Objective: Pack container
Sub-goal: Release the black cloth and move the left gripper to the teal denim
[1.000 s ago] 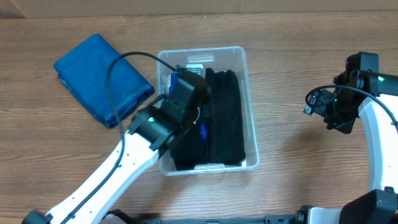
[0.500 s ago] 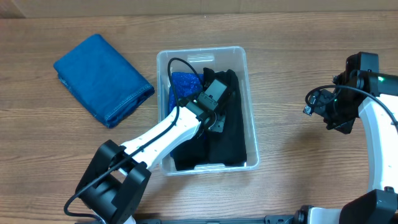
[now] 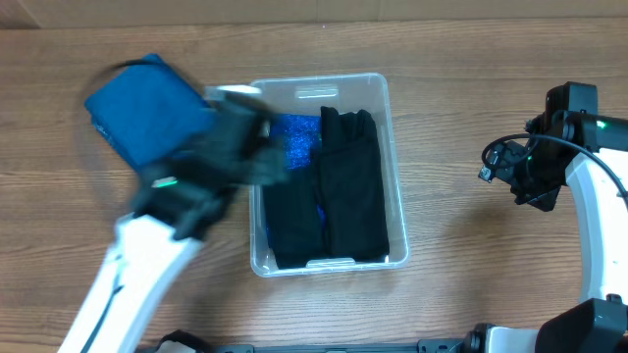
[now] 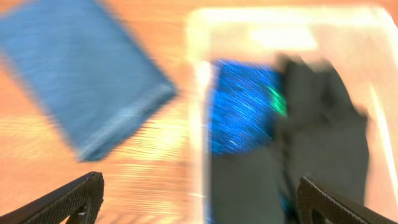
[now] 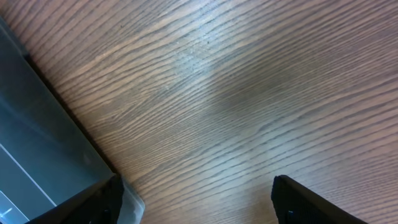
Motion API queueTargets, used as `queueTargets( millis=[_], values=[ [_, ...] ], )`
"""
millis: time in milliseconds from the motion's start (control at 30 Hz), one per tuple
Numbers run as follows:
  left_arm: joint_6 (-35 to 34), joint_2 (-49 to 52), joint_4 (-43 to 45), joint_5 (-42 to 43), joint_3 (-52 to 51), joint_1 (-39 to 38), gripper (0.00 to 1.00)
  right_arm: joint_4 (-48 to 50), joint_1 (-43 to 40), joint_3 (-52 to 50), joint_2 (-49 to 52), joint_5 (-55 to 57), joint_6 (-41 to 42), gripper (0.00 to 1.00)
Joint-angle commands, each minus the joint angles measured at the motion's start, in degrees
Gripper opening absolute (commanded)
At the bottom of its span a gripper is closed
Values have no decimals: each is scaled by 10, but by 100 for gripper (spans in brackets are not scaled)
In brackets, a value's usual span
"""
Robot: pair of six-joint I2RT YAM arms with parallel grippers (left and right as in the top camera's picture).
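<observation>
The left claw [image 4: 199, 208] is open: its two fingers [image 4: 74, 198] sit in the bottom corners of the wrist view, far apart, with nothing between them. In the overhead view it is a dark smear over the left rim of the container [image 3: 396, 147], too blurred to say whether it touches the plastic. The container sits at the centre of the overhead frame on the wooden table [image 3: 461, 59]. Inside it, black garments [image 3: 348, 191] lie lengthwise and fill most of the floor, and a glittery blue cloth [image 3: 296, 137] is tucked in the upper left corner beside them. A folded blue cloth [image 3: 147, 113] lies on the table at the upper left, just beside the container. The right claw [image 5: 199, 202] is also open and empty, its fingers wide apart above bare wood at the right of the overhead frame, well apart from the container.
</observation>
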Motion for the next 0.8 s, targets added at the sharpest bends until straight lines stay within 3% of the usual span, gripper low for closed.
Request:
queueTargets(
  millis=[0, 67, 200, 333, 467, 533, 667, 767],
  values=[
    [-19, -44, -6, 34, 1, 167, 100, 1, -1, 1, -1, -1, -2, 81],
    [-7, -33, 6, 143, -38, 334, 100, 1, -1, 1, -1, -1, -2, 80],
    [29, 0, 92, 328, -137, 508, 100, 1, -1, 1, -1, -1, -2, 80],
    [41, 67, 181, 420, -219, 661, 100, 1, -1, 1, -1, -1, -2, 80],
    [147, 168, 266, 549, -223, 709, 100, 2, -1, 1, -1, -1, -3, 80],
    [151, 217, 294, 560, -223, 705, 100, 4, -1, 0, -1, -1, -3, 81],
    [247, 322, 358, 638, -223, 675, 100, 4, -1, 0, -1, -1, -5, 81],
    [270, 342, 390, 655, -223, 667, 100, 4, -1, 0, -1, -1, -5, 81]
  ],
)
